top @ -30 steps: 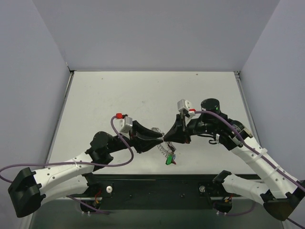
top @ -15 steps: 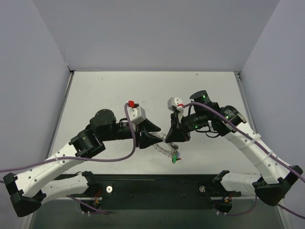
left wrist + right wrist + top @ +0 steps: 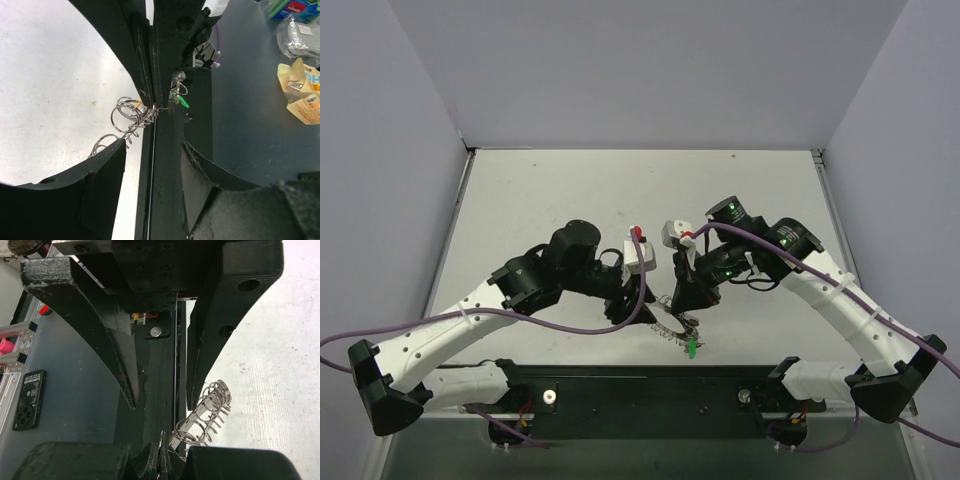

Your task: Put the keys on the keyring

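Note:
The keyring (image 3: 665, 325) is a coiled silvery band by the table's near edge, also seen in the left wrist view (image 3: 127, 116) and the right wrist view (image 3: 207, 407). A green-headed key (image 3: 691, 348) hangs at its near end; it also shows in the left wrist view (image 3: 183, 102). My right gripper (image 3: 682, 303) is shut, its tips pinching a thin ring of the keyring (image 3: 161, 447). My left gripper (image 3: 632, 305) is open, jaws wide apart (image 3: 154, 145), facing the right gripper with the keyring's coils by its left finger (image 3: 102, 185). Other keys are hidden.
The black base rail (image 3: 650, 385) runs along the table's near edge just below both grippers. A purple cable (image 3: 570, 325) loops beside the left arm. White walls close in the left, back and right. Off the table lie packets (image 3: 300, 90) and a remote (image 3: 27, 400).
My left arm has swung toward the centre and its gripper now stands open beside the keyring. The right gripper shifted slightly nearer. The keyring and green key moved slightly toward the near edge.

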Robot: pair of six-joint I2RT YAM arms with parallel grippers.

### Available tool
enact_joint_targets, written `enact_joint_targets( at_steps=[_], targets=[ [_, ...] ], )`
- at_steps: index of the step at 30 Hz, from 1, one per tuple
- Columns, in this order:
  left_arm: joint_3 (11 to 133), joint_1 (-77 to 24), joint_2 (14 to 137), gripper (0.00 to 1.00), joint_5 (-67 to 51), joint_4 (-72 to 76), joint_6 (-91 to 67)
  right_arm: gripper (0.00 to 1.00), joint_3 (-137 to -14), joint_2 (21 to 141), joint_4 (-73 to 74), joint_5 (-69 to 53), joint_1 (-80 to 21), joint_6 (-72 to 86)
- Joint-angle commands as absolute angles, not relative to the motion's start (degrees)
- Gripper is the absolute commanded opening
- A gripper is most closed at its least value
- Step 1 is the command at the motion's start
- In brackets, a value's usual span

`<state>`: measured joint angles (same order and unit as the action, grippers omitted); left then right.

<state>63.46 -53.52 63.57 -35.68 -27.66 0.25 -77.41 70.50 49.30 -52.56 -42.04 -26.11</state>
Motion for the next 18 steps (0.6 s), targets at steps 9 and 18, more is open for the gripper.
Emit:
enact_joint_targets(
  at_steps=[9,18],
  targets=[
    [62.1,-53.9,59.9,0.63,-42.7,-15.8,0.3,0.00,-78.0,68.3,50.2,-60.6,-42.4,-30.8],
    [62.6,-55.8,62.2,0.59,-43.0,-12.3,-2.0,0.00,-78.1,68.3,49.9,-61.6,-42.5,-30.9]
  ],
)
